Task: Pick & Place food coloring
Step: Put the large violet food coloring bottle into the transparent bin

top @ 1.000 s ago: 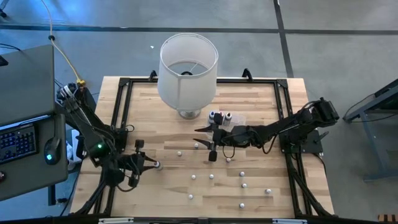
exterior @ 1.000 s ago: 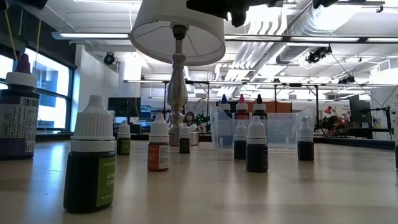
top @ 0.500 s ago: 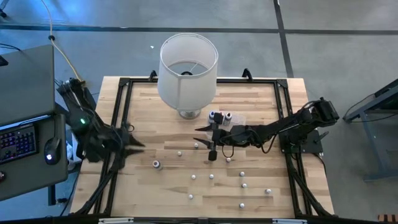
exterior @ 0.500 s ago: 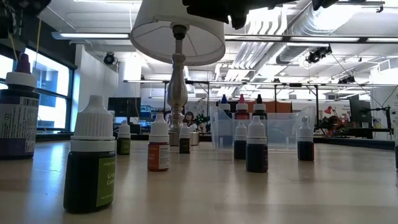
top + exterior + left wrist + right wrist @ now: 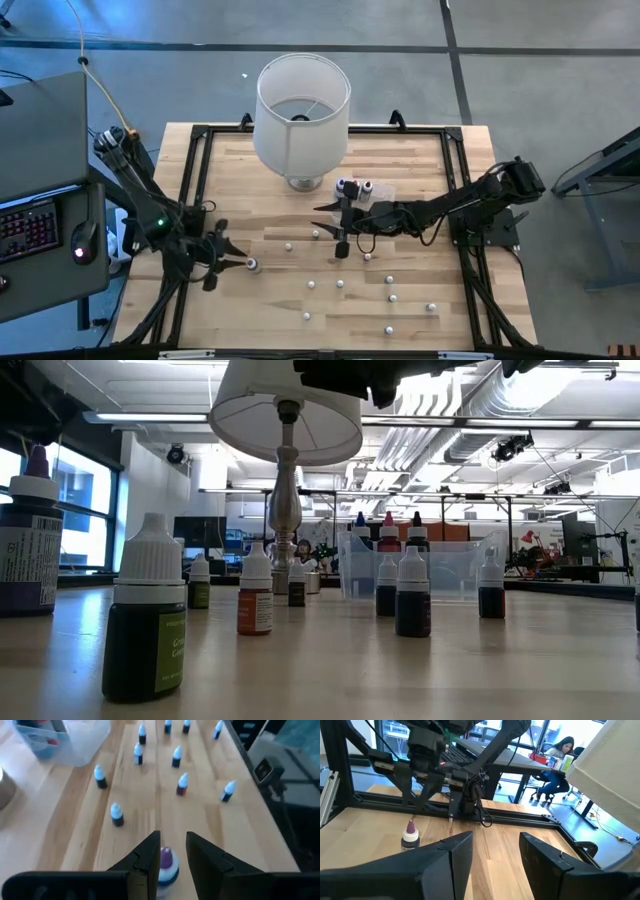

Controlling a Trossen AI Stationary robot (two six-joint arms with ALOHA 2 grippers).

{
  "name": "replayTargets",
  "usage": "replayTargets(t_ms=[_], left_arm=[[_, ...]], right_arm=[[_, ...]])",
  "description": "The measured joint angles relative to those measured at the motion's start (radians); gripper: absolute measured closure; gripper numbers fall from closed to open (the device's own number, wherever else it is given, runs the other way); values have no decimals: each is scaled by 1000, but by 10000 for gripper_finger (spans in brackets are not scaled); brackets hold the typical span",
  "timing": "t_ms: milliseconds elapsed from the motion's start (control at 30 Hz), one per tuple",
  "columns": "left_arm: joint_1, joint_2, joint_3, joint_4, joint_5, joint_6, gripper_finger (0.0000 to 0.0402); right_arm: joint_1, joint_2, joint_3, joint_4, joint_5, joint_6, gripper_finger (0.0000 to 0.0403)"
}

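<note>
Small food coloring bottles (image 5: 340,284) stand scattered on the wooden table. One purple-tipped bottle (image 5: 252,265) stands near the left side. My left gripper (image 5: 238,263) is open and above it, and in the left wrist view the bottle (image 5: 166,864) stands upright between the fingers of that gripper (image 5: 172,840). My right gripper (image 5: 338,235) is open and hovers mid-table beside the clear tub (image 5: 372,192), touching nothing. From the right wrist view the gripper (image 5: 495,845) looks toward the purple-tipped bottle (image 5: 410,836). Three bottles (image 5: 388,532) stand in the tub (image 5: 450,572). My left gripper comes tilted downward from the table's left side, with its fingertips still above and short of the purple-tipped bottle's cap (image 5: 167,861). A gap shows beside one finger. The other finger does not touch the bottle either. The bottle stands upright on the table.
A big white lampshade on a metal base (image 5: 302,112) stands at the far middle, next to the tub. A black frame (image 5: 196,170) runs around the table. In the low view a green bottle (image 5: 150,625) stands nearest. A person (image 5: 559,757) sits in the room beyond.
My left gripper drew back toward the table's left edge and then came back to the purple-tipped bottle, where it had been a second ago. The bottle stayed in place. My right arm kept still.
</note>
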Motion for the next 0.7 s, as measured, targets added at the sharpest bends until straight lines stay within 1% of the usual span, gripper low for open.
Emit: replayTargets(t_ms=[67,200,467,700], left_arm=[[0,19,-25,79,-4,8,309],[0,45,-54,131,-3,16,309],[0,47,-52,115,-14,-1,309],[0,96,-52,116,-29,-27,309]], right_arm=[[0,0,0,1,0,0,249],[0,0,0,1,0,0,249],[0,0,0,2,0,0,249],[0,0,0,1,0,0,249]])
